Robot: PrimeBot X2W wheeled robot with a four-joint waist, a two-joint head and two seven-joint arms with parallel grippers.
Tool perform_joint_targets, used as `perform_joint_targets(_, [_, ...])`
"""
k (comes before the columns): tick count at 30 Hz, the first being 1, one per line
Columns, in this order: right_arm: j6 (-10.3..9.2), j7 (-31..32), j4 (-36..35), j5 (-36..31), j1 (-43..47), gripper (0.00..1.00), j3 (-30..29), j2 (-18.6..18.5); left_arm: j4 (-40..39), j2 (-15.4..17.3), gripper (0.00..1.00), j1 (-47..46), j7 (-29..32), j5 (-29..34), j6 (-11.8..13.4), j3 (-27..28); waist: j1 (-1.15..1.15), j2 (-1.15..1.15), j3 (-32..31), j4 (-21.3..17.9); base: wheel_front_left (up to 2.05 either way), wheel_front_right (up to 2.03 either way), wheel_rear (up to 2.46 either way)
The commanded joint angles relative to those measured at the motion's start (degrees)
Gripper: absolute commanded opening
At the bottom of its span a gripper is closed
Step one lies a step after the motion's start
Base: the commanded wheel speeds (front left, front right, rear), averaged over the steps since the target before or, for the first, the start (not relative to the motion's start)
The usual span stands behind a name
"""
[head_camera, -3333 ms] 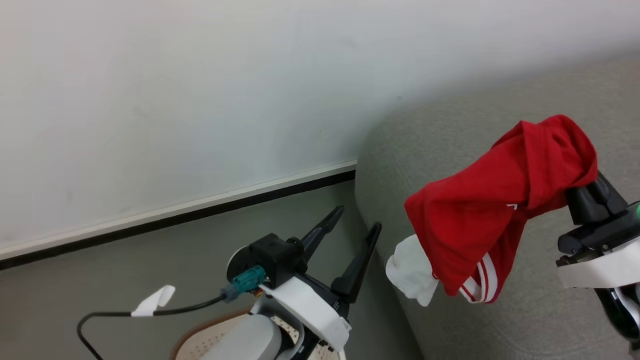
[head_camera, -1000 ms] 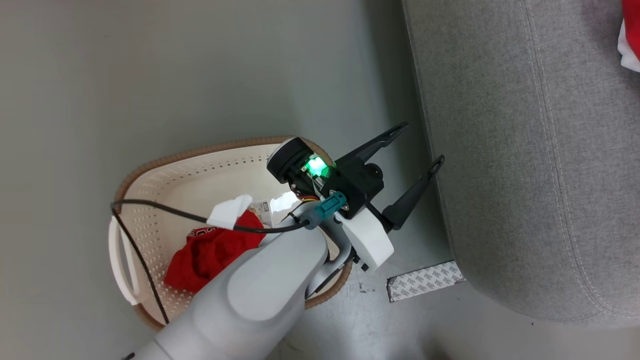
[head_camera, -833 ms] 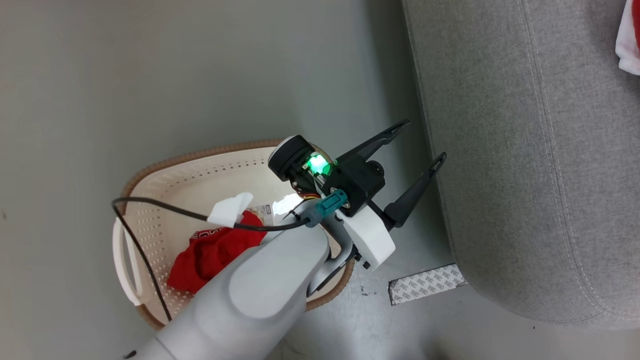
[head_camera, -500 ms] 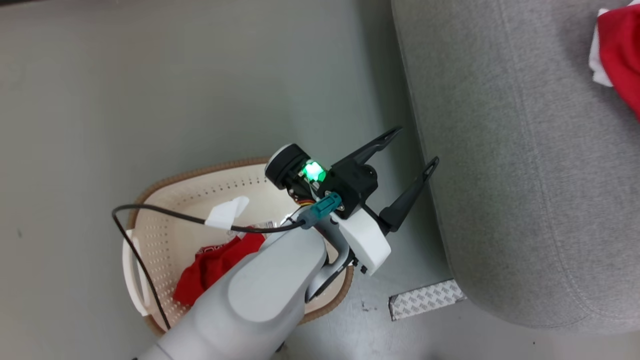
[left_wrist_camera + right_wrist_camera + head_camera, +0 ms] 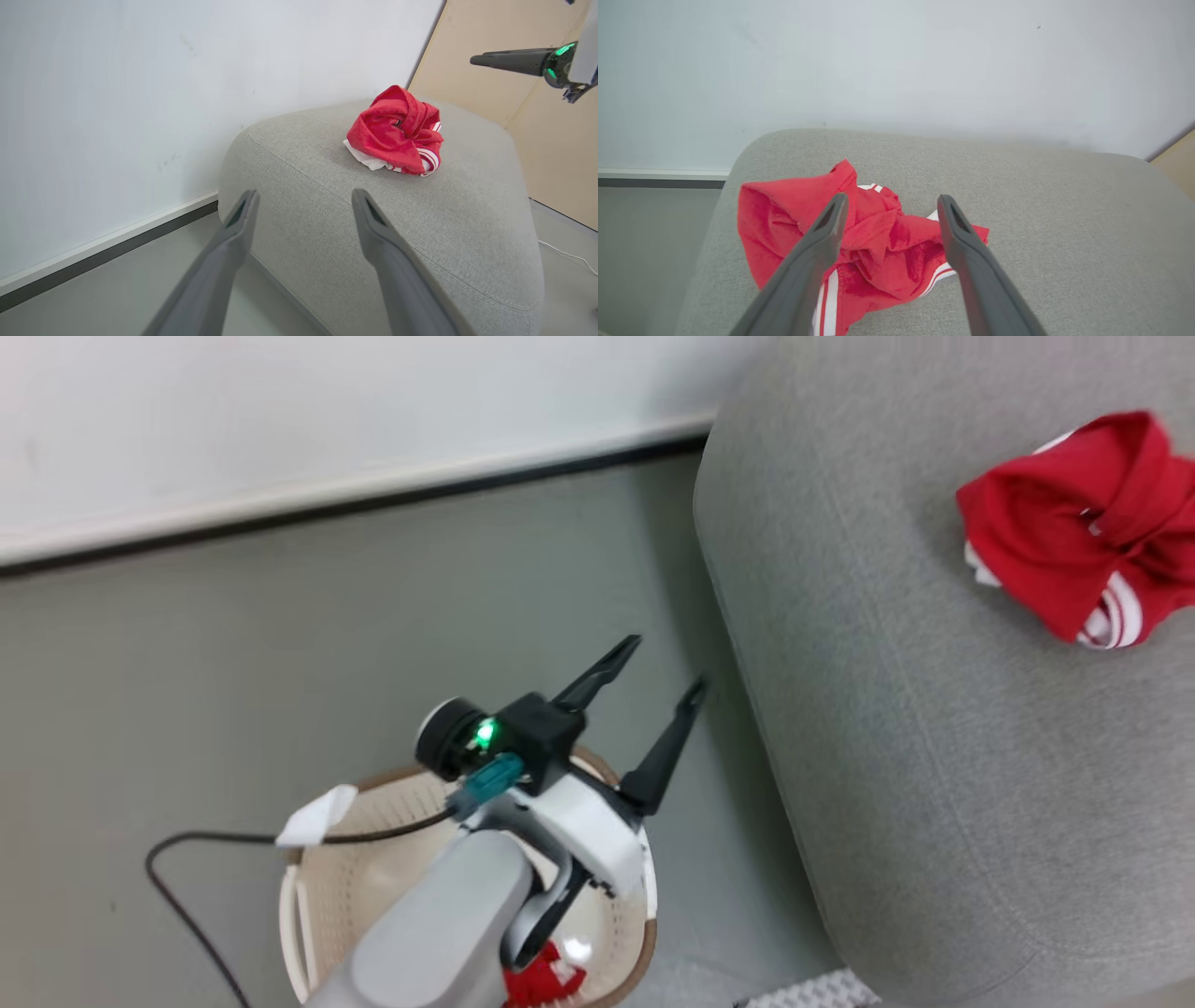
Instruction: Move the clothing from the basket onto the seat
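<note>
Clothing [image 5: 1055, 523] bunched on seat [image 5: 887, 756], striped trim [image 5: 826, 298] facing right tool [image 5: 889, 200].

Everything is lit brightly and evenly. A soft shadow is cast on the floor [image 5: 667, 551] beside the seat [image 5: 887, 756]. The head view is slightly blurred; the wrist views are rendered sharper

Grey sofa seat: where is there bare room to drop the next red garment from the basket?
The large light grey woven sofa seat is bare along its left side, between the crumpled bright red white-striped garment and the rounded edge facing the open left pincer. The near front is bare too. It is crowded at the garment, where the open right pincer points.
</note>
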Motion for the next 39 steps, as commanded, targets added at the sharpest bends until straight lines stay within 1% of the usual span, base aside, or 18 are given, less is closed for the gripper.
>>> perform_joint_targets(1, [-0.13,-2.0,-1.8,0.9,1.3,1.00,0.7,-0.8,-1.0,0.9,1.00,2.4,0.0,-0.4,0.5,1.7,0.01,0.00,-5.7,0.2,0.00,0.00,0.00])
perform_joint_targets(6, [-0.13,-6.1,-6.8,2.5,3.0,1.00,0.9,-2.1,-3.8,2.8,1.00,6.7,0.0,-0.7,1.6,6.3,0.01,0.00,-9.8,1.5,0.00,0.00,0.00])
perform_joint_targets(11, [-0.13,-7.7,-11.8,1.6,5.6,1.00,-0.9,-2.3,-5.7,4.5,1.00,10.0,0.0,-0.6,2.7,10.1,0.01,0.00,-12.5,3.2,0.00,0.00,0.00])
perform_joint_targets(13, [-0.13,-8.0,-13.6,0.7,6.7,1.00,-3.4,-1.5,-6.6,5.1,1.00,11.5,0.0,-0.7,3.2,11.6,0.01,0.00,-13.4,3.8,0.00,0.00,0.00])
perform_joint_targets(17, [-0.13,-8.0,-18.3,-4.3,12.4,1.00,-12.9,2.1,-8.6,5.9,1.00,14.9,0.0,-0.4,4.1,14.8,0.01,0.00,-15.1,5.0,0.00,0.00,0.00])
perform_joint_targets(18, [-0.13,-8.0,-18.3,-4.3,12.4,1.00,-12.9,2.1,-8.6,5.9,1.00,14.9,0.0,-0.4,4.1,14.8,0.01,0.00,-15.1,5.0,0.00,0.00,0.00])
perform_joint_targets(23, [-0.13,-7.9,-24.5,-13.9,23.4,1.00,-25.4,7.9,-10.0,6.7,1.00,19.1,0.0,0.3,4.7,17.8,0.01,0.00,-16.9,6.6,0.00,0.00,0.00])
perform_joint_targets(28, [-0.13,-8.0,-30.4,-22.8,34.2,1.00,-34.3,14.5,-11.0,6.6,1.00,22.7,0.0,0.6,5.3,21.1,0.01,0.00,-18.5,7.7,0.00,0.00,0.00])
perform_joint_targets(31, [-0.13,-8.0,-33.8,-26.0,40.4,1.00,-37.6,18.5,-11.5,5.9,1.00,25.1,0.0,0.6,5.7,23.4,0.01,0.00,-19.5,8.1,0.00,0.00,0.00])
perform_joint_targets(34, [-0.13,-8.0,-36.1,-28.3,45.8,1.00,-39.3,21.7,-12.5,5.1,1.00,27.9,0.0,0.9,6.6,26.6,0.01,0.00,-20.5,8.2,0.00,0.00,0.00])
perform_joint_targets(36, [-0.13,-8.0,-37.0,-29.3,48.9,1.00,-40.7,23.7,-13.2,4.7,1.00,30.0,0.0,1.5,7.1,28.9,0.01,0.00,-21.1,8.2,0.00,0.00,0.00])
perform_joint_targets(39, [-0.13,-8.0,-37.4,-28.2,52.4,1.00,-42.1,27.1,-14.1,3.5,1.00,33.0,0.0,2.2,7.6,31.9,0.01,0.00,-21.6,8.1,0.00,0.00,0.00])
